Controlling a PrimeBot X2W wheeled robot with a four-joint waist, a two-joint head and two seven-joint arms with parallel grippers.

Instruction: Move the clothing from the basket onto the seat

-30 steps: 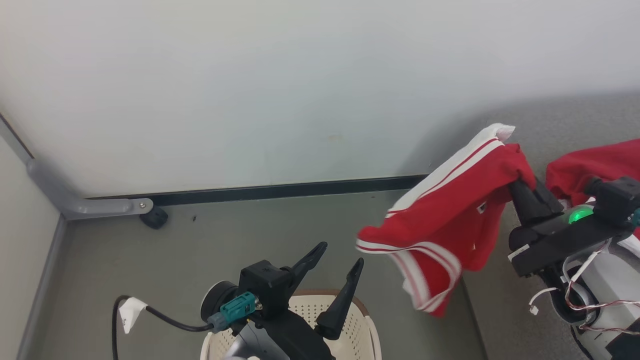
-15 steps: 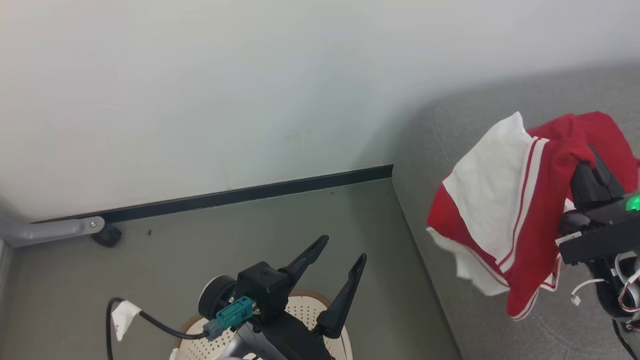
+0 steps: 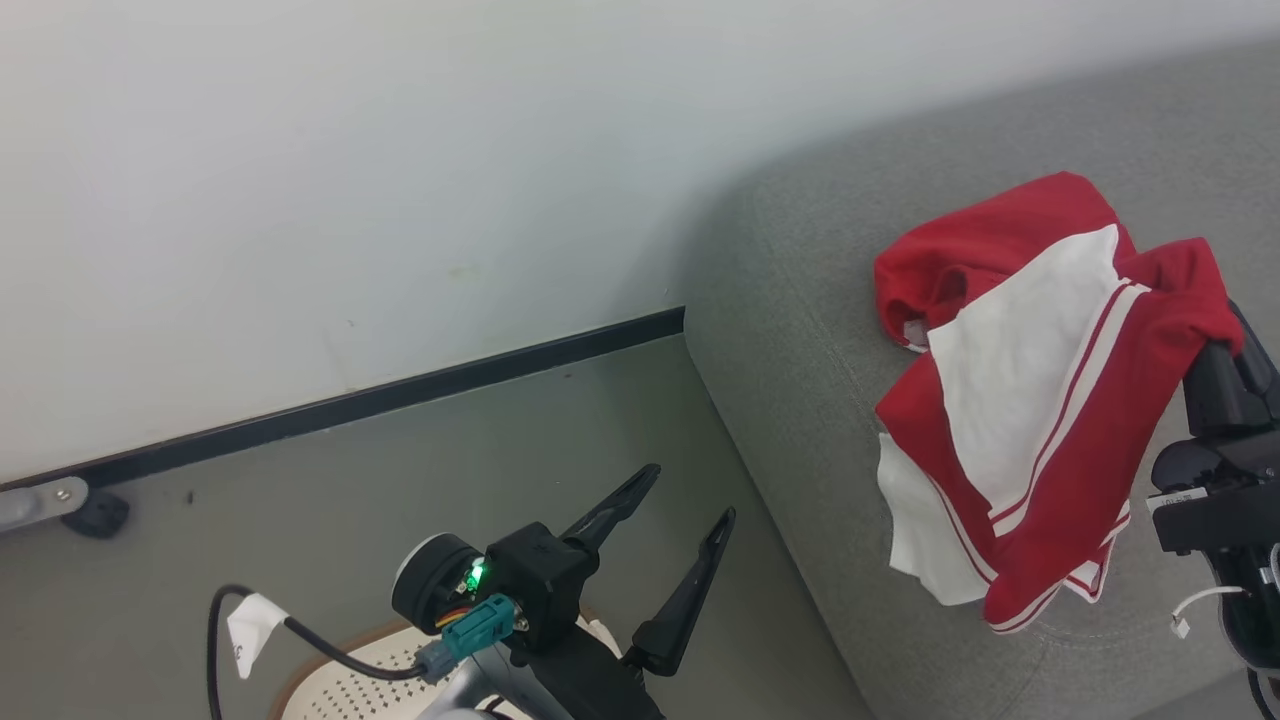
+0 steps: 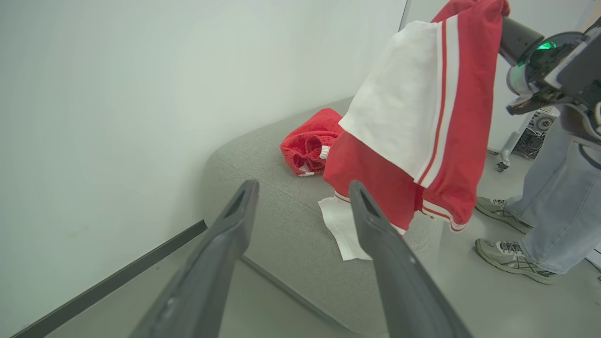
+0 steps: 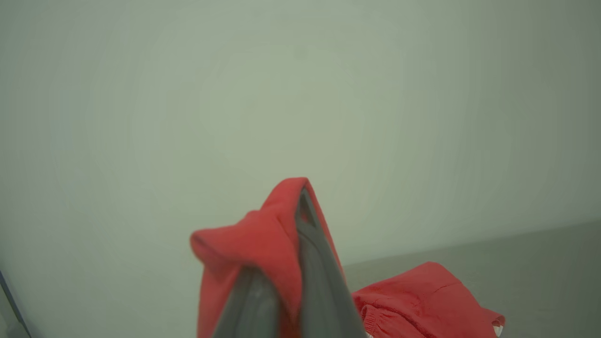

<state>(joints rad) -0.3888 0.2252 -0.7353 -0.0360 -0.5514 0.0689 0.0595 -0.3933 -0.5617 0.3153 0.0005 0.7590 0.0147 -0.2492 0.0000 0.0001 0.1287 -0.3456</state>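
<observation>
While the right gripper (image 3: 1222,370) pinches the soft red white-panelled garment (image 3: 1020,400) above the near edge of the grey upholstered seat (image 3: 800,330), left gripper (image 3: 686,492) spread wide and empty, releasing now could send it sliding floorward.

Black left wrist housing (image 3: 540,575) carries a teal connector (image 3: 470,625), black cable (image 3: 345,650), green light (image 3: 477,576) and long dark tapered jaws.

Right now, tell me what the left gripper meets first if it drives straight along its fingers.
Most likely the seat: the open left gripper aims at its near corner. The hanging clothing sits just beside that line, so depth could change this.
</observation>
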